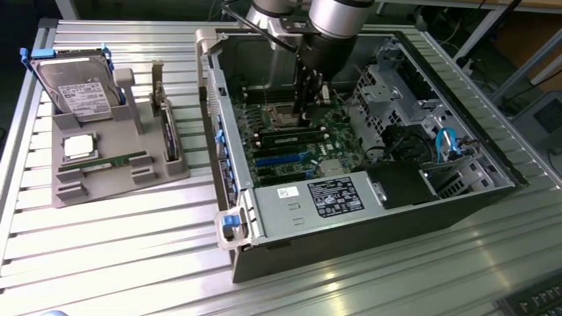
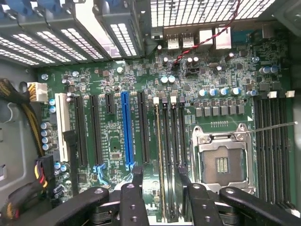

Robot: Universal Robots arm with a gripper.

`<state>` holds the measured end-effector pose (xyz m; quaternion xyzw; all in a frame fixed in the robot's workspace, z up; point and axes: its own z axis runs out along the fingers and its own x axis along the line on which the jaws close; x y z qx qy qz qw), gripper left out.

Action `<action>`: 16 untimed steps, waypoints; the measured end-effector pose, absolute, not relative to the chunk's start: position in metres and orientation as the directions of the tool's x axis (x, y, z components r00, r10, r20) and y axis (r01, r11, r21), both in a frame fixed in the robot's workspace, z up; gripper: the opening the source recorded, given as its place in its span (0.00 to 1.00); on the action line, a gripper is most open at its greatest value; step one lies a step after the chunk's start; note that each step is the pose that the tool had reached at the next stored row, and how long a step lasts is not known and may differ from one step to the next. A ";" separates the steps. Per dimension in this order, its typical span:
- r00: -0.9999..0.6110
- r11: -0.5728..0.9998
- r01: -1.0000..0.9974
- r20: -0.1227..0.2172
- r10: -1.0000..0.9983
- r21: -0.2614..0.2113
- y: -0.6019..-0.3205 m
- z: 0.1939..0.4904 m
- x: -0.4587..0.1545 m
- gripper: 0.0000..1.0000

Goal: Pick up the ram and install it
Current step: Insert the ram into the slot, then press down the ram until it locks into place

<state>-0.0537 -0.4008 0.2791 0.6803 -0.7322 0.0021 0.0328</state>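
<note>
A thin green ram (image 1: 110, 160) lies flat on the grey holder (image 1: 123, 191) at the exterior view's left, far from my gripper. My gripper (image 1: 304, 118) hangs inside the open computer case (image 1: 369, 217), just above the motherboard (image 1: 303, 155) near the memory slots. In the wrist view my gripper (image 2: 161, 181) is open, its black fingers (image 2: 137, 176) on either side of the dark memory slots (image 2: 169, 141). A narrow green board edge (image 2: 158, 150) stands in one of those slots between the fingers. Nothing is held.
The holder also carries a silver hard drive (image 1: 79, 92) and a square processor chip (image 1: 79, 146). Beside the slots lies the bare processor socket (image 2: 221, 162). Drive cages (image 1: 395, 99), cables and a power supply (image 1: 333, 197) crowd the case. The slatted metal table (image 1: 114, 250) surrounds everything.
</note>
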 end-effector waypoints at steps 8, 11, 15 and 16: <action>-0.072 0.074 -0.996 0.051 -0.996 0.041 -0.401 0.285 -0.054 0.40; -0.072 0.074 -0.996 0.051 -0.996 0.041 -0.401 0.287 -0.054 0.40; -0.072 0.074 -0.996 0.051 -0.996 0.041 -0.401 0.287 -0.054 0.40; -0.072 0.074 -0.996 0.051 -0.996 0.041 -0.401 0.287 -0.054 0.40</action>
